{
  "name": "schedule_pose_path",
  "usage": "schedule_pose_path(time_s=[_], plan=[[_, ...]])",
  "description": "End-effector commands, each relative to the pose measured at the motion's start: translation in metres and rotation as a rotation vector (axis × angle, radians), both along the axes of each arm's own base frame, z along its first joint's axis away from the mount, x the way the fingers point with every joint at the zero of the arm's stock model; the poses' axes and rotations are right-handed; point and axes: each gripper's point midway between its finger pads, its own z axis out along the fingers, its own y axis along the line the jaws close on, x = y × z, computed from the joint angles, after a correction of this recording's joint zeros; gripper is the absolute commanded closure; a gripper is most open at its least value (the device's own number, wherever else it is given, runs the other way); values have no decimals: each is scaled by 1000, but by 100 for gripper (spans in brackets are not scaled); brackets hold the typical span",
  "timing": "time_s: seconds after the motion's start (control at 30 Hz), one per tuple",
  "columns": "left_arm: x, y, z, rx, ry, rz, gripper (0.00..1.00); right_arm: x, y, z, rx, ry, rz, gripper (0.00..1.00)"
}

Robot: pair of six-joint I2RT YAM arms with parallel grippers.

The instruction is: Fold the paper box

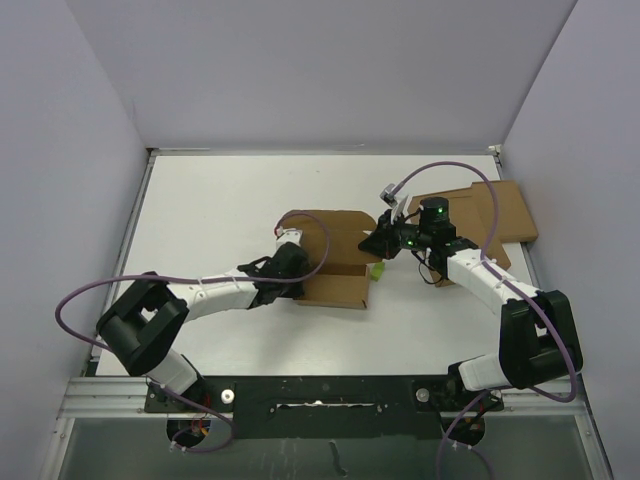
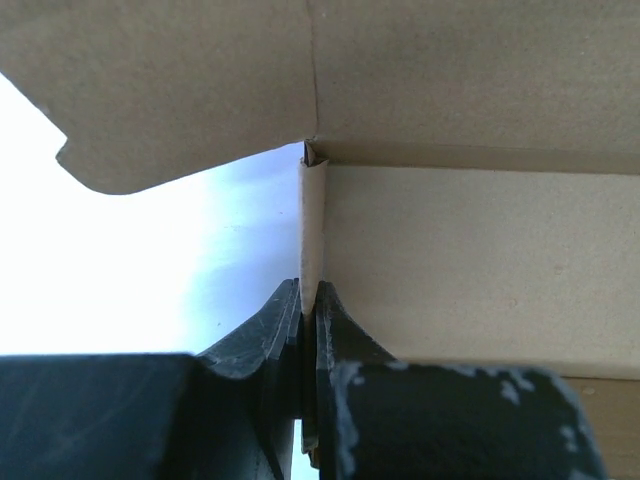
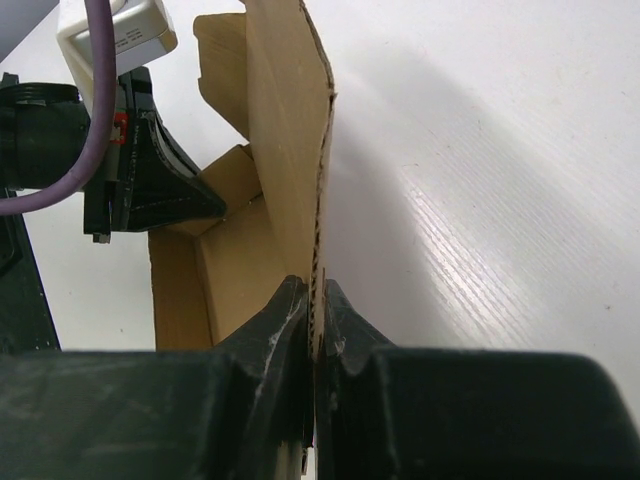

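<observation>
The paper box point(image 1: 335, 258) is a brown cardboard sheet, partly folded, in the middle of the table. My left gripper point(image 1: 291, 262) is at its left end, shut on a thin upright flap edge point(image 2: 312, 230). In the left wrist view my left gripper point(image 2: 309, 291) pinches that edge, with a broad box panel point(image 2: 470, 260) to its right. My right gripper point(image 1: 379, 243) is at the box's right end. In the right wrist view my right gripper point(image 3: 316, 286) is shut on the raised lid, whose corrugated edge runs up from between the fingertips.
A larger flat brown cardboard slab point(image 1: 505, 212) lies at the back right, partly under the right arm. A small green thing point(image 1: 376, 270) sits at the box's right back corner. White walls enclose the table on three sides. The left arm's wrist point(image 3: 150, 170) shows at the box's left end.
</observation>
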Motion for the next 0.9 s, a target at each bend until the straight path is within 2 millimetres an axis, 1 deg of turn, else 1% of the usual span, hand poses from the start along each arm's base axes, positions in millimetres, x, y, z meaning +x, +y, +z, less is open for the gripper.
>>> schedule_pose_path(time_s=[0.0, 0.03, 0.1, 0.17, 0.33, 0.47, 0.57, 0.63, 0.67, 0.7, 0.73, 0.77, 0.87], plan=[[15, -2, 18, 44, -82, 12, 100, 4, 6, 13, 16, -46, 27, 100], [15, -4, 22, 34, -88, 10, 96, 4, 6, 13, 18, -45, 28, 100], [16, -9, 29, 13, -102, 4, 83, 4, 6, 13, 18, -45, 28, 100], [17, -12, 39, -12, -120, 4, 77, 3, 7, 14, 19, -46, 29, 100], [18, -14, 58, -61, -155, 7, 69, 3, 7, 14, 21, -46, 32, 100], [17, -12, 69, -86, -181, 10, 64, 3, 7, 14, 22, -47, 36, 100], [15, -9, 78, -108, -203, 14, 60, 2, 8, 14, 24, -45, 40, 100], [13, -6, 88, -135, -233, 14, 53, 2, 7, 15, 24, -47, 44, 100], [11, -3, 90, -144, -251, 7, 51, 2, 8, 15, 26, -48, 49, 100], [10, 1, 99, -153, -298, -17, 48, 1, 8, 16, 29, -49, 59, 100], [10, 2, 101, -154, -307, -19, 46, 1, 8, 16, 29, -50, 63, 100], [9, 5, 110, -164, -342, -31, 41, 0, 9, 17, 32, -52, 76, 100], [5, 18, 125, -170, -423, -74, 26, -3, 10, 18, 41, -49, 107, 100]])
